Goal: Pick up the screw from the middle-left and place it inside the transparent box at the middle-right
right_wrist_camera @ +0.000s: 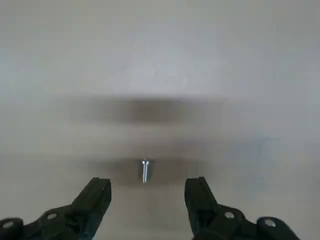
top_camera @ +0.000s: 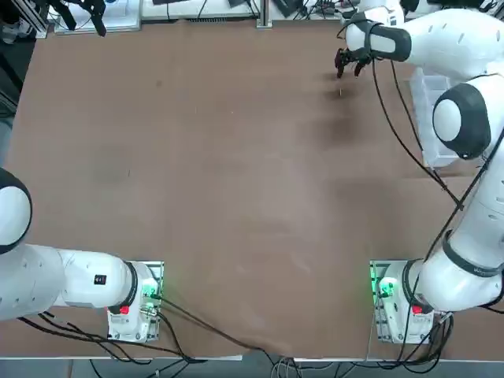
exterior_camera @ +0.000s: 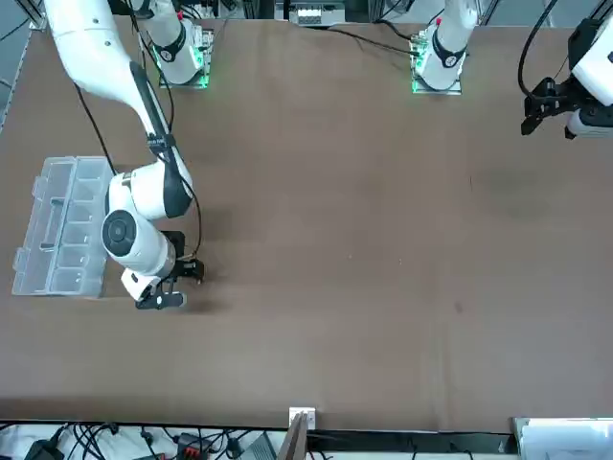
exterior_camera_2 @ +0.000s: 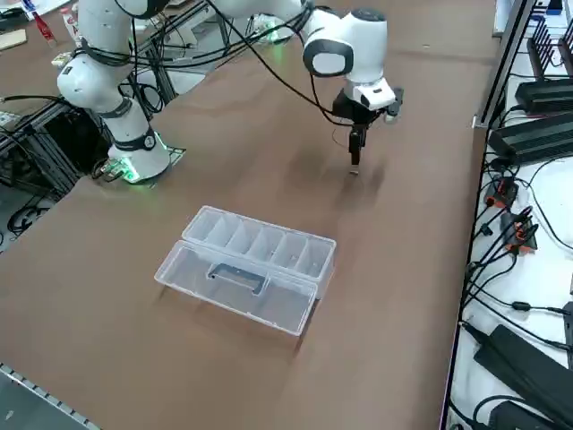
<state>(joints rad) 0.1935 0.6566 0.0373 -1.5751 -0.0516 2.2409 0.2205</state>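
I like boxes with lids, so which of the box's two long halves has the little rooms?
The half nearer the right gripper, split into a row of compartments; the other half is the flat lid.

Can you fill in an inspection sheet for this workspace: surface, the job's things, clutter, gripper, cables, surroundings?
Surface: brown tabletop with a few small dark marks
Screw: on the tabletop, between the lines of the two fingers, not gripped
Clear box: on the tabletop, divided compartments along one side, the clear lid folded open beside them
Clutter: nothing seen on the tabletop beyond the arms, their cables and the job's things
Right gripper: open, above the tabletop near the screw
Cables: black cables hang along the right arm
Surroundings: black devices and more wiring past the table's edge
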